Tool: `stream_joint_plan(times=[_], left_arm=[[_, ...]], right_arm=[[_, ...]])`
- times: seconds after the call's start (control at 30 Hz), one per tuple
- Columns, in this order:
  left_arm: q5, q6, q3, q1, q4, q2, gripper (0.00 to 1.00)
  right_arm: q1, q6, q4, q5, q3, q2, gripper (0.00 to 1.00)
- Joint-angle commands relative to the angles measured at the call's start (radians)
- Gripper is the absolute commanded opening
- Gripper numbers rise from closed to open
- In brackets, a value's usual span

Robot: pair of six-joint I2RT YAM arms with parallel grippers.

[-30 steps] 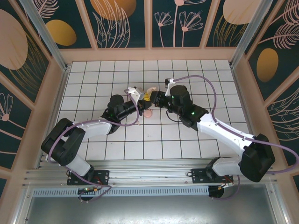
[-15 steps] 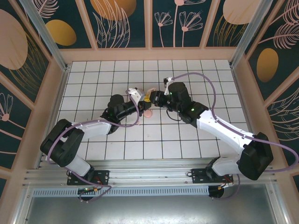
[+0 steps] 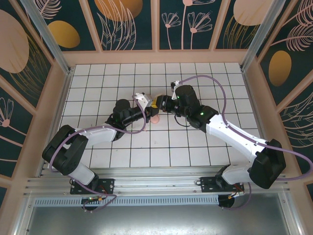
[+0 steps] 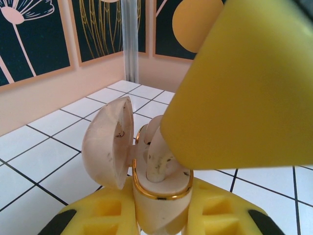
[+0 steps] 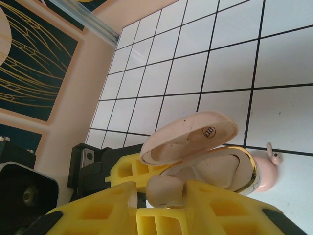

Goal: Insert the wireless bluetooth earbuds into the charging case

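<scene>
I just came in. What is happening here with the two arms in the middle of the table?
The left gripper holds a small pale pinkish-cream rounded plastic charging case with its lid open. The right gripper pinches a tiny pale cream plastic earbud at the open mouth of the case, and it seems to be partly in. A second pale pink earbud lies on the white tiled table below the case, not yet picked up.

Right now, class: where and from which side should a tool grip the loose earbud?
Probably pinch the earbud across its rounded head, from above: it lies on the table, well below the case, so a side approach would likely hit the table.
</scene>
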Motion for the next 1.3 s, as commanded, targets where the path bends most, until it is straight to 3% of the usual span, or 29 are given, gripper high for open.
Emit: stream_joint_plan(times=[0.0, 0.5, 0.8, 1.03, 1.2, 1.27], left_arm=[[0.043, 0.005, 0.023, -0.011, 0.084, -0.050, 0.02], [0.036, 0.002, 0.025, -0.013, 0.079, -0.046, 0.02], [0.088, 0.007, 0.027, -0.013, 0.070, -0.050, 0.02], [0.166, 0.037, 0.043, -0.013, 0.012, -0.055, 0.03], [0.189, 0.163, 0.082, -0.013, -0.137, -0.068, 0.03], [0.196, 0.189, 0.087, -0.014, -0.167, -0.074, 0.03]], right_arm=[[0.003, -0.011, -0.050, 0.040, 0.022, -0.003, 0.33], [0.004, -0.016, -0.043, 0.069, 0.027, -0.086, 0.39], [-0.026, -0.078, 0.033, -0.020, 0.004, -0.194, 0.41], [-0.143, -0.223, -0.008, -0.152, -0.003, -0.271, 0.45], [-0.218, -0.398, -0.088, -0.256, 0.044, -0.270, 0.48], [-0.248, -0.487, -0.134, -0.288, 0.076, -0.265, 0.54]])
